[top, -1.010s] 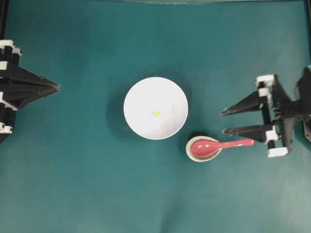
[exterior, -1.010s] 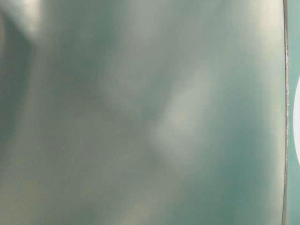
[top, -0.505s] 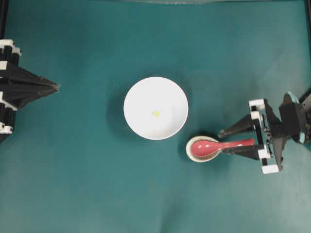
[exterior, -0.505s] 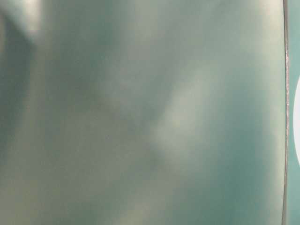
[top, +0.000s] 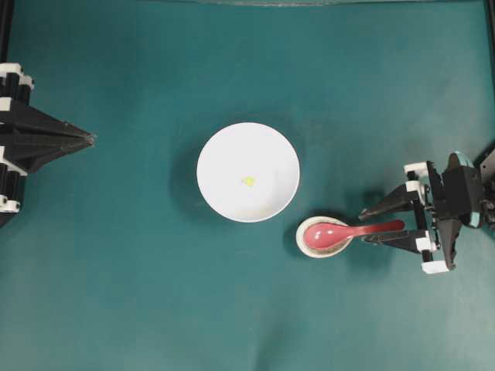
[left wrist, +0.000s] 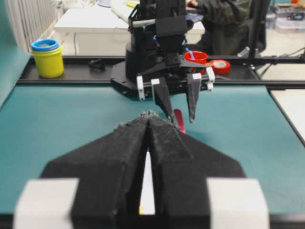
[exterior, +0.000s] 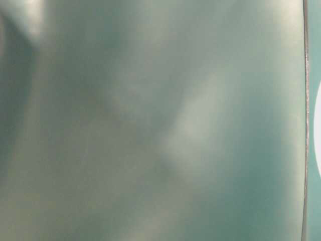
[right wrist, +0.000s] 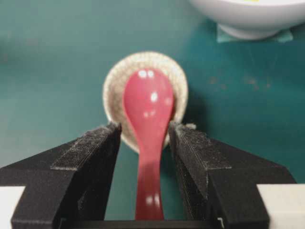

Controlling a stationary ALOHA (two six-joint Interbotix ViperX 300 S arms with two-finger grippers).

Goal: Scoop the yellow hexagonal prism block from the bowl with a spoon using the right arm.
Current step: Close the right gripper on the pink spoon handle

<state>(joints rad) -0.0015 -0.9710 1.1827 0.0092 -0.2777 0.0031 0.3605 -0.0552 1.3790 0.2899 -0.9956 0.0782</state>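
The white bowl (top: 224,154) sits mid-table with the tiny yellow hexagonal prism block (top: 247,182) inside it. Just to its lower right, the pink-red spoon (top: 329,234) lies with its scoop in a small speckled rest (top: 309,246) and its handle pointing right. My right gripper (top: 363,229) is open and straddles that handle. In the right wrist view the spoon (right wrist: 147,105) runs between the two fingers of the gripper (right wrist: 144,126), with a gap on each side. The bowl (right wrist: 248,19) shows at the top right. My left gripper (top: 90,140) rests shut at the left edge.
The speckled rest (right wrist: 114,86) lies directly ahead of the right fingers. Beyond the table's far rail, the left wrist view shows a yellow tub (left wrist: 47,59) and a red tape roll (left wrist: 220,66). The table-level view is a teal blur.
The right gripper has swung toward the table's front edge and dropped lower, from beside the spoon's handle to astride it. Its jaws stay open. The left arm has not moved.
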